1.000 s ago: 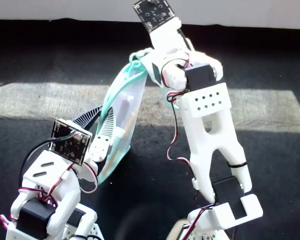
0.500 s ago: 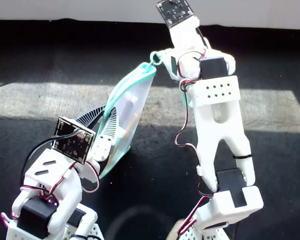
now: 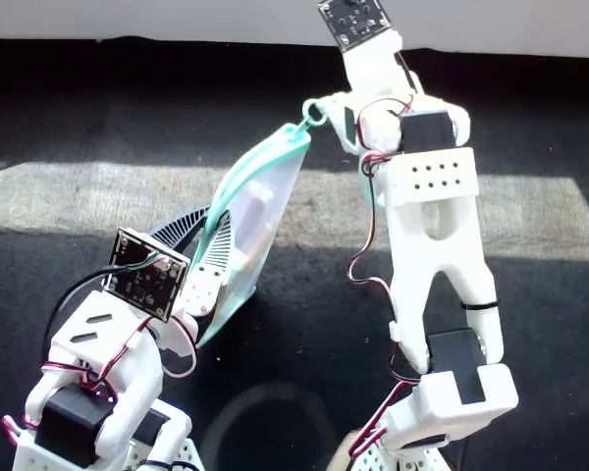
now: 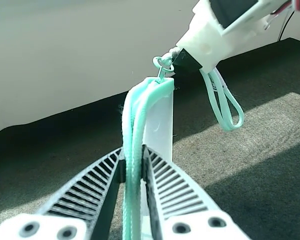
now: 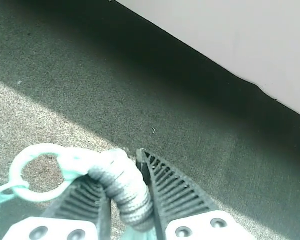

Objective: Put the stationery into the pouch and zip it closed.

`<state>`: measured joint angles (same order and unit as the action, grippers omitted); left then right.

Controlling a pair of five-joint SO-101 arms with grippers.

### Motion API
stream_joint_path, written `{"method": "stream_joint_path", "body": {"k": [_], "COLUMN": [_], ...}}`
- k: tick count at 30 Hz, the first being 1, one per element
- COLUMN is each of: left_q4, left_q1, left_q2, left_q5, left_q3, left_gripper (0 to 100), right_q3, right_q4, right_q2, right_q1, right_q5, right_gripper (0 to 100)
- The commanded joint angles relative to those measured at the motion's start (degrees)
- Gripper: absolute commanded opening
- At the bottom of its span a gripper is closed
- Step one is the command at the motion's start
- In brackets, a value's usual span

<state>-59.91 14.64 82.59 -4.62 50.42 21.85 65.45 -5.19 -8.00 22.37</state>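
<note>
Two grippers hold one see-through plastic pouch with a mint-green zip edge (image 3: 262, 201) stretched between them. Its long axis runs slantwise in the high view, from the left gripper (image 4: 133, 152) up and away to the right gripper (image 5: 121, 169).

The left gripper's black ribbed jaws are pressed together on the mint zip edge near one end of the pouch. From between them the pouch points straight out ahead, edge-on, toward the other arm. The right gripper's jaws pinch a thick grey braided cord (image 5: 127, 192) that sits at the zip pull. Just beside those jaws, off to one side, lies the mint plastic pull ring (image 5: 38, 148).

The high view shows the pouch's broad clear side, and through it some pale stick-shaped stationery (image 3: 253, 235) lying along the long axis. From there the jaws themselves are mostly hidden by the arms. The left wrist view shows the pouch as a thin blade. Two mint strips run side by side out of the jaws to the ring at the far end, and a mint cord loop (image 4: 230, 128) hangs below the right gripper. The right wrist view shows the braid clamped between the ribs. Past the jaw tips lies the dark felt-like table top (image 5: 200, 125), with a pale wall (image 5: 230, 45) beyond. I cannot tell whether the pouch's low corner touches the table.
</note>
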Motion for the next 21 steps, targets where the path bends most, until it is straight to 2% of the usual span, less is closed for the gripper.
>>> {"method": "stream_joint_path", "body": {"k": [1, 9, 21], "left_q4": [-1.8, -1.8, -1.8], "left_q1": [-0.9, -1.0, -1.0], "left_q2": [0.6, 0.6, 0.6], "left_q5": [-0.2, -0.2, -0.1], "left_q3": [-0.7, -0.7, -0.8], "left_gripper": [1, 1, 1], "right_q3": [1.5, 1.9, 1.4], "right_q4": [-2.5, -2.7, -2.5], "right_q2": [-1.5, -4.8, -5.1], "right_q1": [8.2, 11.4, 12.0], "right_q5": [0.3, 0.3, 0.3], "right_gripper": [0.6, 0.6, 0.6]}}
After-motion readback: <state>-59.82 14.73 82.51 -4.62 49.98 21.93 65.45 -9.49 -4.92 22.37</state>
